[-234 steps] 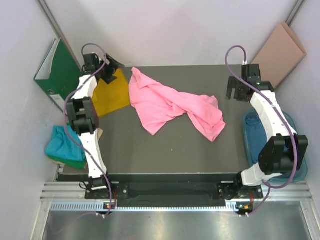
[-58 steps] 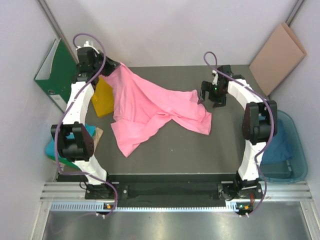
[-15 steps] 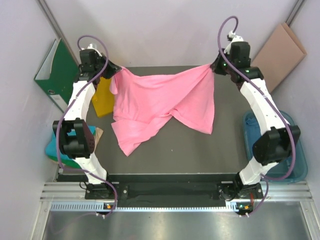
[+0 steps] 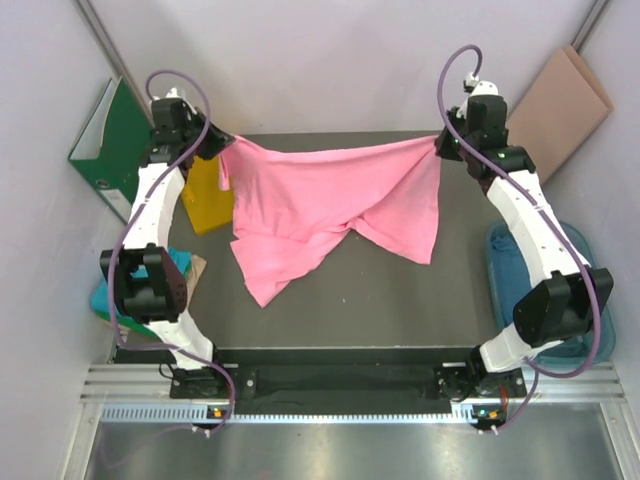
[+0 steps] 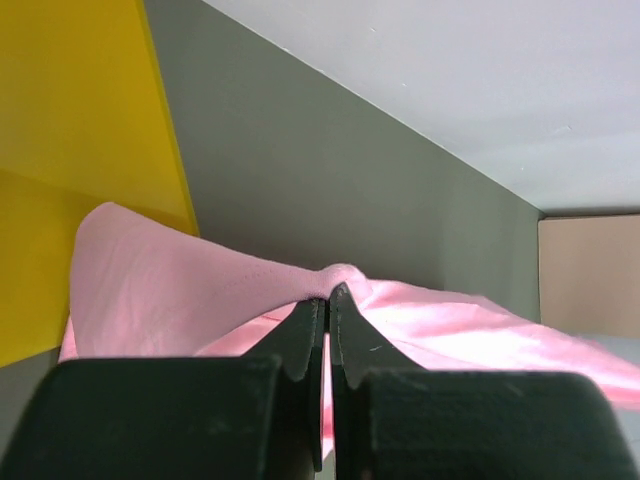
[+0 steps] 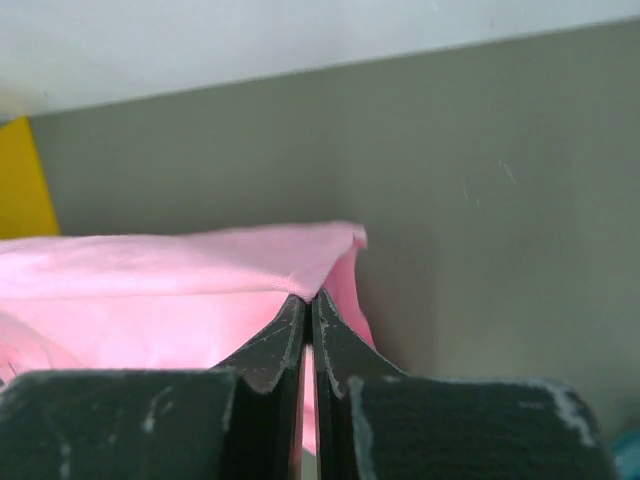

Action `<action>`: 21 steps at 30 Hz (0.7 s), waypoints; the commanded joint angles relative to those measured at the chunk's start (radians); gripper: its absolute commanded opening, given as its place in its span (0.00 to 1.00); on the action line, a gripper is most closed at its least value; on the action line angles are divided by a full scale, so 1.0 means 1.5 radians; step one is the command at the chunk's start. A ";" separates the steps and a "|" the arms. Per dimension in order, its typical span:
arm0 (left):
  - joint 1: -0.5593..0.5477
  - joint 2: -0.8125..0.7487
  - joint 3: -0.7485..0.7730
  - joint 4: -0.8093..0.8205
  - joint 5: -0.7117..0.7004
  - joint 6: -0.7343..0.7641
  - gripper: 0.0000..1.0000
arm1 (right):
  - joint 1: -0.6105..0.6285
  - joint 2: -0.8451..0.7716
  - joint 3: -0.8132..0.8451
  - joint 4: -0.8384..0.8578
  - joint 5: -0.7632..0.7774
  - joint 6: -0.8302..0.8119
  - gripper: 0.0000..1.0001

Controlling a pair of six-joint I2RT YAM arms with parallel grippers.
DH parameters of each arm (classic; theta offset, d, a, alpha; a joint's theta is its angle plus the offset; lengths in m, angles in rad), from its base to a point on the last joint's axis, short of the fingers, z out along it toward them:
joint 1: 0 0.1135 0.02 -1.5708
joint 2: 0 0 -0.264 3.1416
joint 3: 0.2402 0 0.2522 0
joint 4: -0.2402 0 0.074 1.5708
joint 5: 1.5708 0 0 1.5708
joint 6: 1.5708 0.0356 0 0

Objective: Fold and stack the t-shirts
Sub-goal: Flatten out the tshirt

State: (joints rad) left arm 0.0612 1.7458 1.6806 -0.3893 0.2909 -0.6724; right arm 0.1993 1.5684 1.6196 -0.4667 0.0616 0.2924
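A bright pink t-shirt (image 4: 320,200) hangs stretched across the far half of the dark table, its lower folds resting on the top. At the far left corner my left gripper (image 4: 222,145) is shut on the shirt's left upper edge; the left wrist view shows the pink cloth (image 5: 200,300) pinched at the tips of that gripper (image 5: 328,295). My right gripper (image 4: 438,143) is shut on the opposite upper edge at the far right, and the cloth (image 6: 180,290) bunches at its tips (image 6: 309,297). More t-shirts lie at the table's sides: a teal one (image 4: 112,300) at the left and a blue one (image 4: 525,275) in the bin.
A yellow square sheet (image 4: 205,195) lies at the table's far left, partly under the shirt. A green binder (image 4: 112,140) leans on the left wall. A brown board (image 4: 555,105) leans at the far right. A blue bin (image 4: 592,300) stands on the table's right side.
Both grippers have drawn apart, pulling the pink shirt's upper edge tauter and wider. The right gripper moved slightly right and the left one slightly toward the far left.
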 commanded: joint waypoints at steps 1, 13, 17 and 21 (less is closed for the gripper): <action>0.008 -0.099 -0.031 -0.019 -0.035 0.010 0.00 | -0.006 -0.092 -0.056 -0.051 0.017 0.021 0.00; 0.009 -0.200 -0.220 -0.089 -0.042 -0.021 0.00 | -0.001 -0.185 -0.449 -0.154 -0.163 0.196 0.00; 0.008 -0.193 -0.228 -0.170 -0.036 -0.023 0.00 | 0.008 -0.148 -0.459 -0.177 -0.169 0.194 0.23; 0.008 -0.181 -0.232 -0.232 -0.015 -0.028 0.00 | 0.011 -0.116 -0.431 -0.195 -0.158 0.172 0.59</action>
State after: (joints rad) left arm 0.0673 1.4738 1.3388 -0.6327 0.2451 -0.7055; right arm 0.2058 1.3685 0.9134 -0.7403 -0.1650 0.5629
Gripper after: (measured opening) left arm 0.017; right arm 0.468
